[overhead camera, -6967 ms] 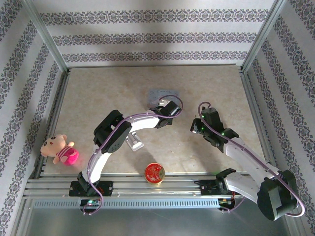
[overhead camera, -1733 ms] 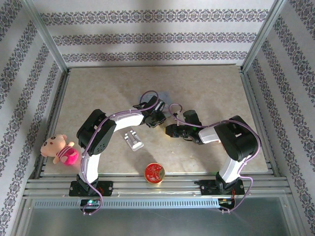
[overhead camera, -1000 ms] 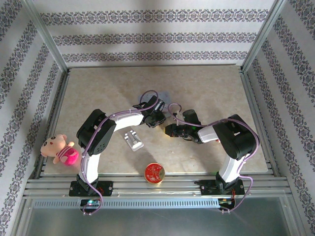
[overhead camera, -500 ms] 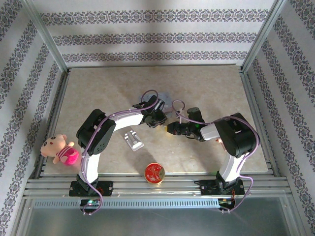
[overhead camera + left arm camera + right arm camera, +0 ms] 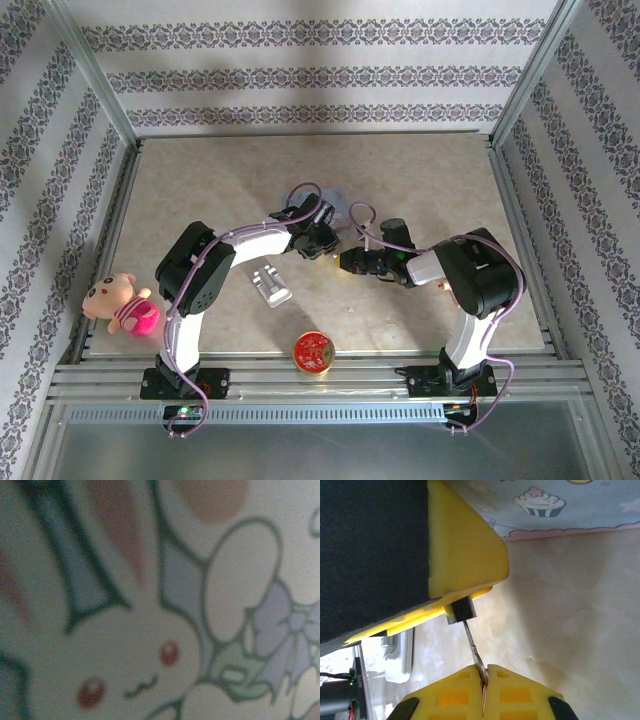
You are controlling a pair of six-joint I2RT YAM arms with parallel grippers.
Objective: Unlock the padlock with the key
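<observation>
**Key reaches the lock**

The padlock (image 5: 460, 609), a tiny dark block, is near the middle of the table, beside the tin box (image 5: 560, 505). It looks pinched between the partly closed yellow fingers of the left gripper (image 5: 326, 247). The key (image 5: 473, 647) touches its end with a thin blade, clamped in the fully closed right gripper (image 5: 484, 672). Over the last several seconds the right gripper has slid in toward the left one, so insertion looks begun; how deep, I cannot tell. The right wrist camera catches this contact, which both grippers hide from above. The left wrist camera faces the box's blurred rabbit print.
</observation>
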